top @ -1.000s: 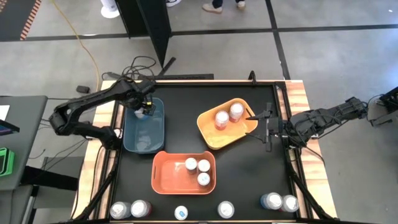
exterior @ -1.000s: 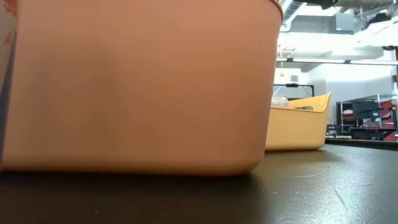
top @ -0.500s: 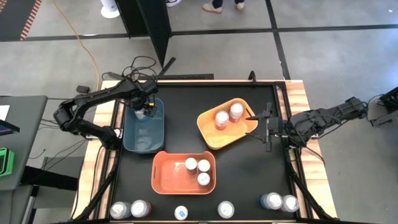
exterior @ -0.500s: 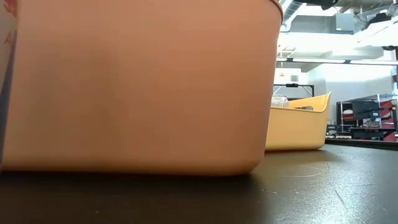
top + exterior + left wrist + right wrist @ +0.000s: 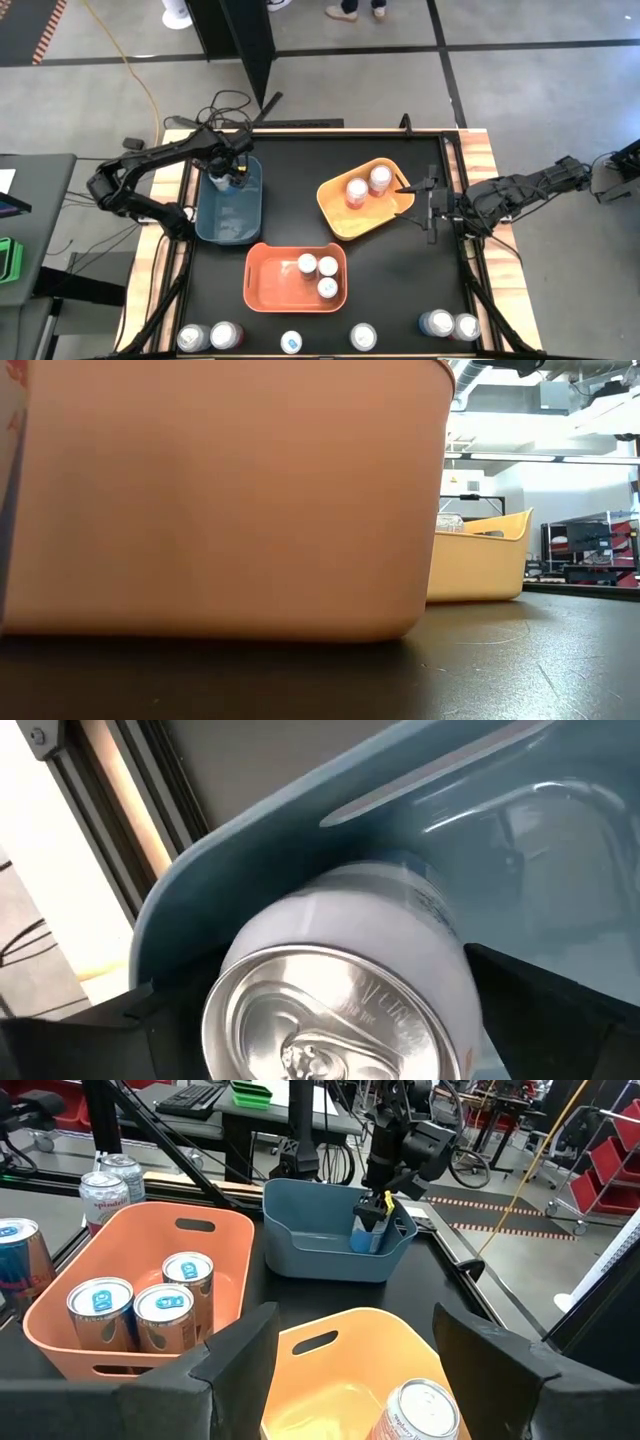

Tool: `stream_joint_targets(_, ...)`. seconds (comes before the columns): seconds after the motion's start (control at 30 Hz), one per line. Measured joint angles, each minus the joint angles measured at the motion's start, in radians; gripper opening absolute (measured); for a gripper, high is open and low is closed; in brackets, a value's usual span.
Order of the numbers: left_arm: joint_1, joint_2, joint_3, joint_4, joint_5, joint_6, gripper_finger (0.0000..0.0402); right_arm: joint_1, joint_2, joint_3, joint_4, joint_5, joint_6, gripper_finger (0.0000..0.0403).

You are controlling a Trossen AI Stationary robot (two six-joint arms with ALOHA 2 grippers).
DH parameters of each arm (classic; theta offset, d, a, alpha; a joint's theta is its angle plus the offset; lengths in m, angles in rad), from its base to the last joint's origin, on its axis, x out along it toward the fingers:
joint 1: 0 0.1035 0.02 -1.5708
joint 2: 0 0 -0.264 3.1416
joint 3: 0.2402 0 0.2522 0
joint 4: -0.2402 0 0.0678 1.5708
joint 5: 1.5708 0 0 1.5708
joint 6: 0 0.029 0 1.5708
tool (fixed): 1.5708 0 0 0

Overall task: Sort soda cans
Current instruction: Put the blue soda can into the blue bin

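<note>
My left gripper [image 5: 226, 178] is shut on a blue-labelled soda can [image 5: 340, 980] over the far end of the blue bin [image 5: 232, 215]; the right wrist view shows the same can [image 5: 364, 1232] upright inside the bin. My right gripper [image 5: 427, 205] waits open beside the yellow bin [image 5: 352, 222], which holds two pink cans [image 5: 357, 190]. Three blue-labelled cans [image 5: 318, 272] stand in the orange bin [image 5: 268, 285]. Several more cans [image 5: 291, 342] stand along the table's near edge. My left gripper pinches the can between its two fingers [image 5: 540, 1010], one on each side of the body [image 5: 452, 965] just below the silver top. The fingers come from above, pointing down. The can is upright; the bin wall hides whether its base rests on the bin floor.
The orange bin's wall [image 5: 220, 500] fills most of the low view, with the yellow bin [image 5: 480, 555] behind it. The three bins crowd the table's middle. Bare black tabletop [image 5: 400, 280] lies between the bins and the row of cans at the near edge.
My left gripper, still shut on the can, has edged a little toward the far left corner of the blue bin. My right arm has kept still.
</note>
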Motion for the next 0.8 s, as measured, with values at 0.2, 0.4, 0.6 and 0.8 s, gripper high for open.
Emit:
stream_joint_targets(0.2, -0.011, -0.054, 0.021, -0.006, -0.006, -0.001, 0.0373, 0.0, 0.0, 0.0, 0.0, 0.0, 0.0, 0.0281)
stream_joint_targets(0.4, -0.013, -0.163, 0.058, -0.027, -0.009, -0.016, 0.0374, 0.0, 0.0, 0.0, 0.0, 0.0, 0.0, 0.0281)
stream_joint_targets(0.6, -0.039, -0.296, 0.083, -0.029, -0.005, -0.022, 0.0374, 0.0, 0.0, 0.0, 0.0, 0.0, 0.0, 0.0281)
stream_joint_targets(0.8, -0.117, -0.42, 0.09, 0.002, -0.002, -0.045, 0.0374, 0.0, 0.0, 0.0, 0.0, 0.0, 0.0, 0.0281)
